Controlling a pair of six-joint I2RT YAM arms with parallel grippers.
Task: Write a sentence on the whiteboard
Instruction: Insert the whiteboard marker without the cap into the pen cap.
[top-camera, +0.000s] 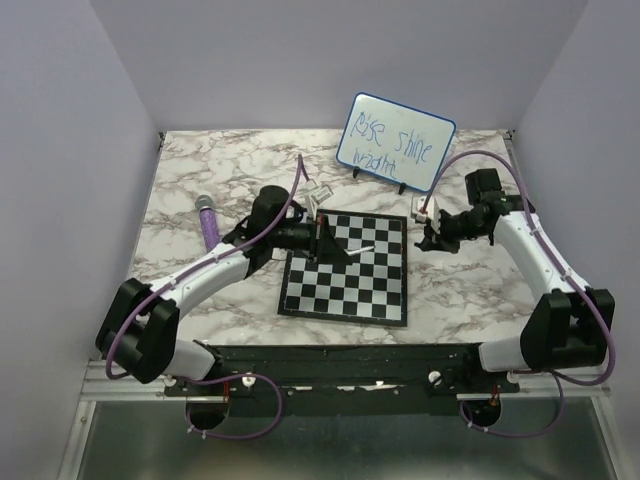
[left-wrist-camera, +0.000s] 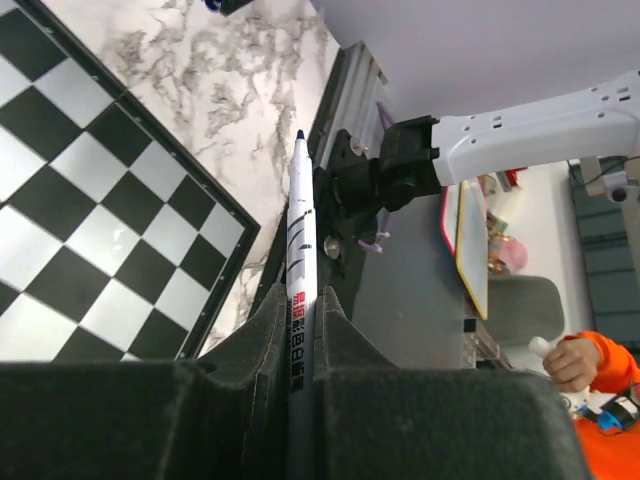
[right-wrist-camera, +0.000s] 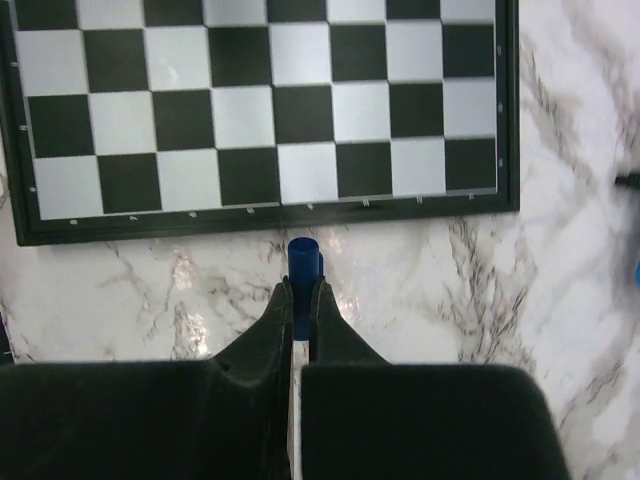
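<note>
The whiteboard (top-camera: 400, 115) stands tilted on its small feet at the back right of the table. The sentence (top-camera: 390, 142) is on it in thin blue handwriting, in two lines. My left gripper (top-camera: 318, 238) hovers over the chessboard's far left part, shut on a white marker (left-wrist-camera: 300, 240) whose bare dark tip (left-wrist-camera: 299, 136) points away from the fingers (left-wrist-camera: 262, 330). My right gripper (top-camera: 432, 237) is right of the chessboard and in front of the whiteboard. It is shut on the marker's blue cap (right-wrist-camera: 303, 258), which sticks out between the fingertips (right-wrist-camera: 333, 310) well above the marble.
A black-and-white chessboard (top-camera: 385, 285) lies in the middle of the marble table (top-camera: 200, 180). A purple cylindrical object (top-camera: 208, 218) lies at the left. The right arm (left-wrist-camera: 540, 125) shows in the left wrist view. Lilac walls close in the sides and back.
</note>
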